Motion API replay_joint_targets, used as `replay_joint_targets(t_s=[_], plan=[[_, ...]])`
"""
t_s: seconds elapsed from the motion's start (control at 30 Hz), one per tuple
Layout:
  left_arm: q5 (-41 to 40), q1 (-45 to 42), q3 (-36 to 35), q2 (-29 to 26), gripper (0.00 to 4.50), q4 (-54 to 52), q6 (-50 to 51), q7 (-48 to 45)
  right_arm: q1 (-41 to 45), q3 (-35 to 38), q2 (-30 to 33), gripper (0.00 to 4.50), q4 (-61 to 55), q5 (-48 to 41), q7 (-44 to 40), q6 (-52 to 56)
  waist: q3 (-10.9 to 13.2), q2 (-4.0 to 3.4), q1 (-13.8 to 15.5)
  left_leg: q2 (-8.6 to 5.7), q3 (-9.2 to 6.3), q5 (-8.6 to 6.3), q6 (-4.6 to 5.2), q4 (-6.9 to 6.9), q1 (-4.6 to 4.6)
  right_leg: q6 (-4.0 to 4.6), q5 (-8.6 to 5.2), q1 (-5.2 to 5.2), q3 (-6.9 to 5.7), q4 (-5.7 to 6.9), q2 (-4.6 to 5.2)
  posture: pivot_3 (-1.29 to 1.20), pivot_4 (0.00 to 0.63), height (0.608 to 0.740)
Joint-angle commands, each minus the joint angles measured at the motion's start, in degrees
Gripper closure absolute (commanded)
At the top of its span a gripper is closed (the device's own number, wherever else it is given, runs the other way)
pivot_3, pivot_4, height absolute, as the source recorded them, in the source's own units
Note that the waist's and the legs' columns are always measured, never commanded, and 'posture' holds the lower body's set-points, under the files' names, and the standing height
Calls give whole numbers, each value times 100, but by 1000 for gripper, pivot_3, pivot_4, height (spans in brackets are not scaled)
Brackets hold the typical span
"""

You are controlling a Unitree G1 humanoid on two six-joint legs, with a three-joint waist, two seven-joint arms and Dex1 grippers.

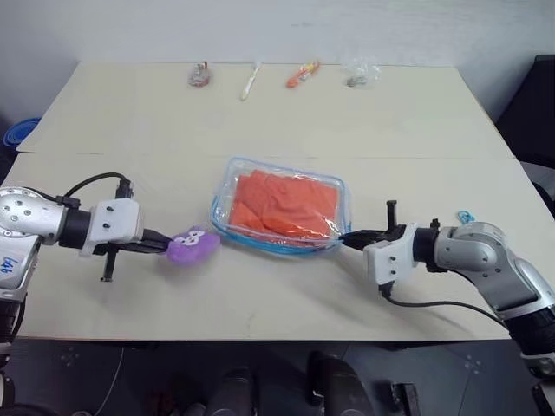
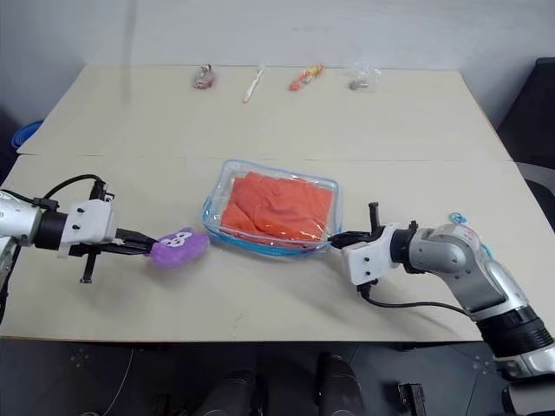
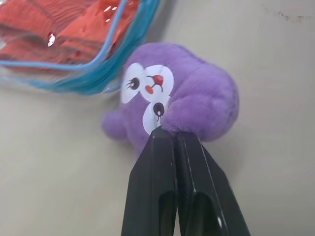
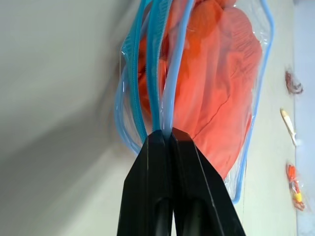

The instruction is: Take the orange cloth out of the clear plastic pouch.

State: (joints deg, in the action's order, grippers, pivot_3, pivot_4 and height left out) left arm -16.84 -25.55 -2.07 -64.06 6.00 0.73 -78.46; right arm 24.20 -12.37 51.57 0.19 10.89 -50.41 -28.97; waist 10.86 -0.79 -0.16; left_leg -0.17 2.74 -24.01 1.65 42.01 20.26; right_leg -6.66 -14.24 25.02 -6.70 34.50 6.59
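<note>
head views: orange cloth [image 1: 286, 204] lies folded inside clear plastic pouch [image 1: 227, 189] mid-table [image 1: 260, 113] | left wrist: left gripper [image 3: 170, 133] clenched on purple plush toy [image 3: 197, 96] beside pouch, likely clearing it aside | right wrist: right gripper [image 4: 165, 133] clenched on pouch's blue trim, likely to anchor it

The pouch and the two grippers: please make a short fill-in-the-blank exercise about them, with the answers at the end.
1. The orange cloth lies ____ the pouch.
2. The left gripper is shut on the ____ plush toy.
3. The right gripper is shut on the pouch's ____ trim.
4. Four small items lie along the ____ edge of the table.

Answers: inside; purple; blue; far
</note>
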Motion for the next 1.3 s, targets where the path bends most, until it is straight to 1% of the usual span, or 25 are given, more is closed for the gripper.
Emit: replay_joint_targets(t_s=[0.03,0.3,0.37,0.4,0.43,0.53,0.57,0.77,0.8,0.83,0.87,0.9,0.93,1.0,1.07,1.17,1.2,1.3], plan=[[65,-199,-246,-179,4493,346,-28,-46,139,271,130,4500,268,-90,58,-293,0,0,-11,0,3,0,0,-1,-1,0,0,0,2,0,-1,0,150,740],[619,33,73,115,4493,593,-835,141,289,231,15,4500,463,-131,80,-393,0,-1,-2,6,10,0,0,-5,-3,1,0,3,4,0,-1,0,150,740],[711,52,119,135,4035,714,-949,134,291,228,7,4500,439,-154,65,-364,0,-1,-4,4,10,0,0,-4,-3,1,0,3,4,1,-1,0,150,740],[738,81,131,125,3880,753,-1012,97,285,225,9,4500,422,-160,58,-350,0,-1,-8,4,11,0,0,-4,-3,1,0,3,4,1,-2,0,150,740],[753,100,136,119,3544,781,-1057,66,280,224,11,4500,411,-163,56,-344,0,-1,-10,4,12,0,0,-4,-3,1,0,3,4,1,-3,0,150,740],[666,218,65,53,2590,754,-1038,-51,191,272,38,3813,299,-323,-21,-152,0,-1,-3,4,14,0,0,-4,-3,0,0,5,5,1,-2,0,150,740],[643,281,19,15,2309,730,-1072,-79,157,293,57,3521,249,-373,-44,-100,0,-1,2,5,13,0,0,-4,-3,1,0,5,5,1,0,0,150,740],[494,576,-306,-147,493,500,-950,-71,-100,507,94,1467,-67,-399,52,145,0,-1,1,10,13,0,0,-4,-3,0,0,5,5,1,0,0,150,740],[397,564,-362,-178,192,447,-770,-101,-162,564,101,1111,-157,-420,65,226,0,-1,3,13,13,0,0,-4,-3,0,0,5,6,2,1,0,150,740],[302,535,-416,-244,0,379,-570,-158,-246,649,114,802,-296,-470,76,379,0,-1,13,13,13,0,0,-4,-3,1,0,5,5,2,1,0,150,740],[163,414,-476,-272,0,270,-327,-191,-365,782,147,521,-492,-576,58,625,0,-1,18,13,11,0,0,-3,-1,1,0,5,5,2,2,0,150,740],[24,267,-519,-272,0,159,-52,-173,-477,913,180,126,-678,-664,35,859,1,0,27,15,11,0,0,-3,-2,0,0,5,5,3,2,0,150,740],[-62,170,-540,-268,0,79,127,-144,-555,1005,197,23,-815,-716,10,1030,0,0,33,14,9,0,0,-2,1,0,0,5,4,3,2,0,150,740],[-422,-613,-317,-178,0,-226,1077,-180,-926,1461,244,23,-1689,-1634,-121,2331,3,3,101,14,8,0,0,2,2,0,0,4,4,4,5,0,150,740],[-534,-1366,21,71,0,-389,1620,-242,-1233,1865,306,23,-2604,-2666,-173,3641,1,6,162,7,2,0,0,13,6,1,0,3,-1,9,1,0,150,740],[-215,-2048,581,565,0,-367,1674,-268,-1624,2275,460,23,-3673,-3922,-142,5052,-6,-7,177,0,-1,0,1,11,-6,0,0,-9,0,16,7,0,150,740],[-81,-2243,792,788,0,-329,1645,-257,-1736,2393,491,23,-4014,-4363,-47,5464,-6,-5,165,-5,-6,-1,1,9,-18,0,0,-30,-5,8,6,0,150,740],[340,-2599,1359,1425,0,-173,1365,-208,-1775,2603,388,23,-4660,-5317,585,6383,-4,-1,165,-3,-10,-1,1,12,-21,1,0,-38,-9,5,0,0,150,740]])
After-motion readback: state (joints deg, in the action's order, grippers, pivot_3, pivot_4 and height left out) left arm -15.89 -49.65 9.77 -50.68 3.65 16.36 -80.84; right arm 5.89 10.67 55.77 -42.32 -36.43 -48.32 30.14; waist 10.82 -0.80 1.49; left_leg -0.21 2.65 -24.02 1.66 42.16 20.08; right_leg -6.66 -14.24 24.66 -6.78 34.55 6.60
